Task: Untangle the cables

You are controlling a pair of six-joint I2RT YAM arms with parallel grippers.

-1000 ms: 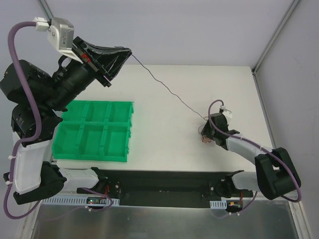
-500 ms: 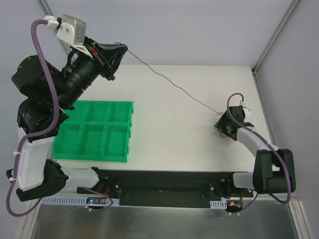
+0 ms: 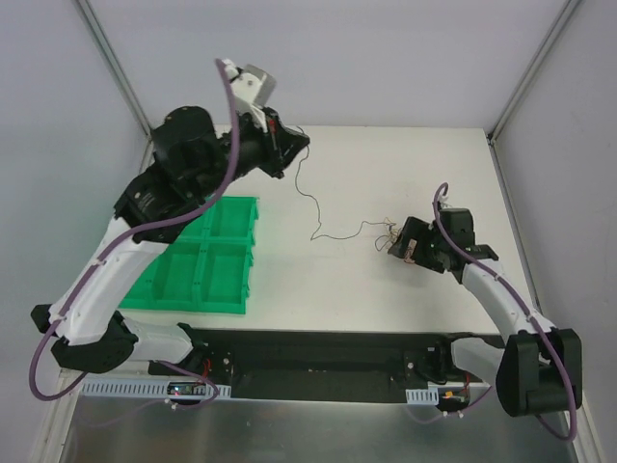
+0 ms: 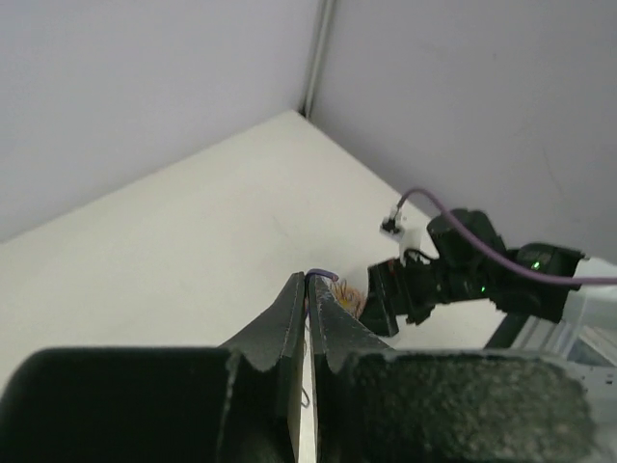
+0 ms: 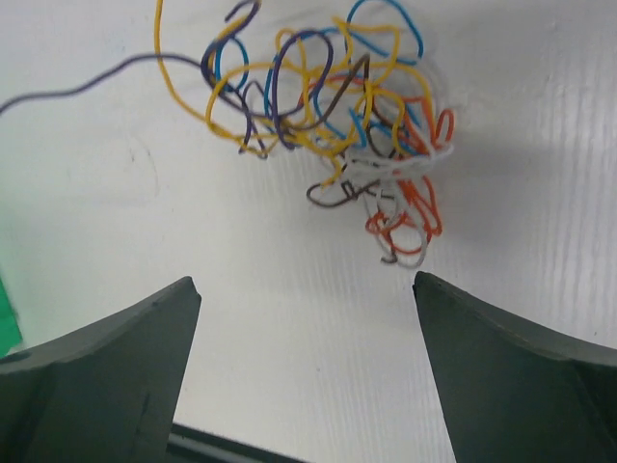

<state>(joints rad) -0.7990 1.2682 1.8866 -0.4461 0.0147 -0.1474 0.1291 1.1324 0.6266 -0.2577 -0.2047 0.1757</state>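
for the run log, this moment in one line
left claw: shut on thin purple wire | wire: slack, into multicoloured wire wad | right claw: open by wad

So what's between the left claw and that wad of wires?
One thin dark wire, running slack from the left claw to the wad, over bare table; the top view shows it.
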